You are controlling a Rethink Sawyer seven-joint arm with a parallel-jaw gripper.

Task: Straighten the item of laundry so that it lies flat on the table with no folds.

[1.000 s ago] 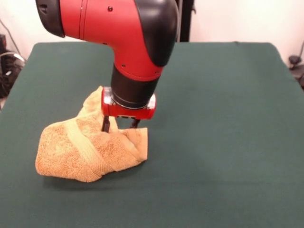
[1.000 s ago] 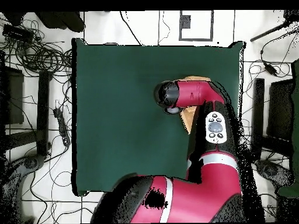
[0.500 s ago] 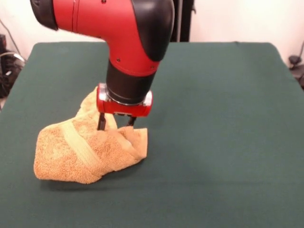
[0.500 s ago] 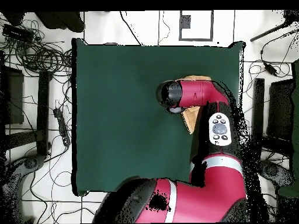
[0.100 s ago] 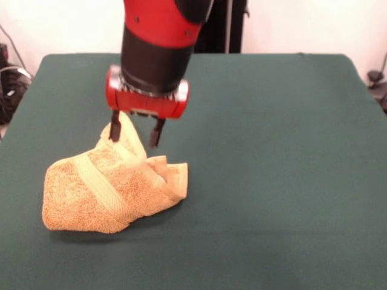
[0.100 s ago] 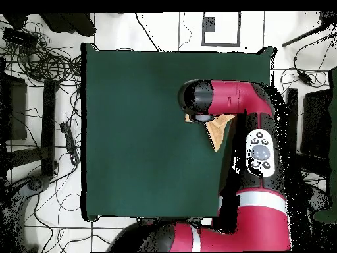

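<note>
Risen within the last second off the towel (image 5: 112, 187), pincer (image 5: 134, 132) now spread open and empty well above its right-hand part, leaving it bunched and folded below on the desk (image 5: 278, 181), nothing flattened.

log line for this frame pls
gripper: open, empty, above towel's right-hand part | towel: crumpled, folded over itself, pale band showing, not flat | table: green cloth | task: not done
</note>
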